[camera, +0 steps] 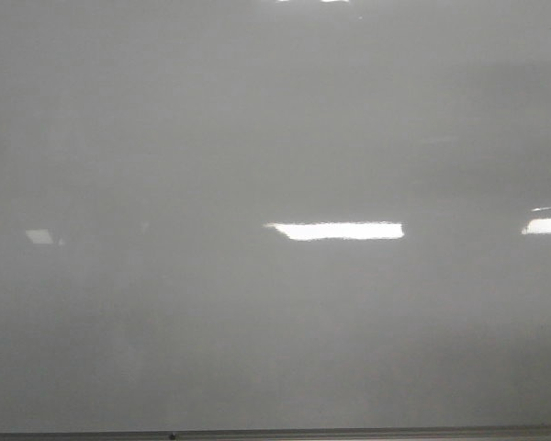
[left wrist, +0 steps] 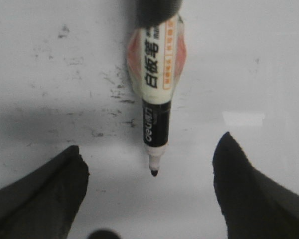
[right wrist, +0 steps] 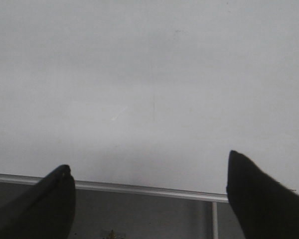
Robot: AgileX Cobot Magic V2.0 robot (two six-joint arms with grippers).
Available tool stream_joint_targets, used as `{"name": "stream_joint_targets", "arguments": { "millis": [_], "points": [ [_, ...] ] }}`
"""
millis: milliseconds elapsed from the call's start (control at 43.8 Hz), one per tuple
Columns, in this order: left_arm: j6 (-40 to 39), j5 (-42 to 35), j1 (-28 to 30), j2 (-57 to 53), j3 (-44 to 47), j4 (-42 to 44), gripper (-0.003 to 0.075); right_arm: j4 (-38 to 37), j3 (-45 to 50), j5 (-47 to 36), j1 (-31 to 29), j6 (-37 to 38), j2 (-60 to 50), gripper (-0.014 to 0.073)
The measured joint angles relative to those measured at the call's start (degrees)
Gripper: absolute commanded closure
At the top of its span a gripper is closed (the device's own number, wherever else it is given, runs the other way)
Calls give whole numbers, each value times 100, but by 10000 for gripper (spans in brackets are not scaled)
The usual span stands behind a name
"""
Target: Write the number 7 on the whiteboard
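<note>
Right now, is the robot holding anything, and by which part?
Nothing is held. The left gripper is open, straddling the marker without touching it. The right gripper is open and empty over the whiteboard.

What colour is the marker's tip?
Black, on the marker; its tip shows best in the left wrist view.
</note>
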Motion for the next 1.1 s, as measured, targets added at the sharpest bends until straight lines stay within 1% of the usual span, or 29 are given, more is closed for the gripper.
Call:
{"name": "stream_joint_targets", "arguments": {
  "millis": [46, 114, 388, 617, 708, 960, 1028, 1097],
  "points": [
    [0, -114, 0, 73, 0, 0, 214, 0, 0, 0, 0, 0, 0, -41],
    [0, -354, 0, 203, 0, 0, 243, 0, 0, 0, 0, 0, 0, -41],
    [0, -967, 0, 509, -12, 0, 433, 0, 0, 0, 0, 0, 0, -41],
    [0, -1046, 0, 588, -12, 0, 594, 0, 0, 0, 0, 0, 0, -41],
    [0, -1035, 0, 589, -12, 0, 645, 0, 0, 0, 0, 0, 0, -41],
    [11, -968, 0, 547, -12, 0, 734, 0, -23, 0, 0, 0, 0, -41],
    [11, -739, 0, 423, -25, 0, 741, 0, -97, 48, 0, 0, 0, -41],
    [11, -321, 0, 224, -117, 0, 741, 0, -229, 164, 0, 0, 0, -41]
  ]
}}
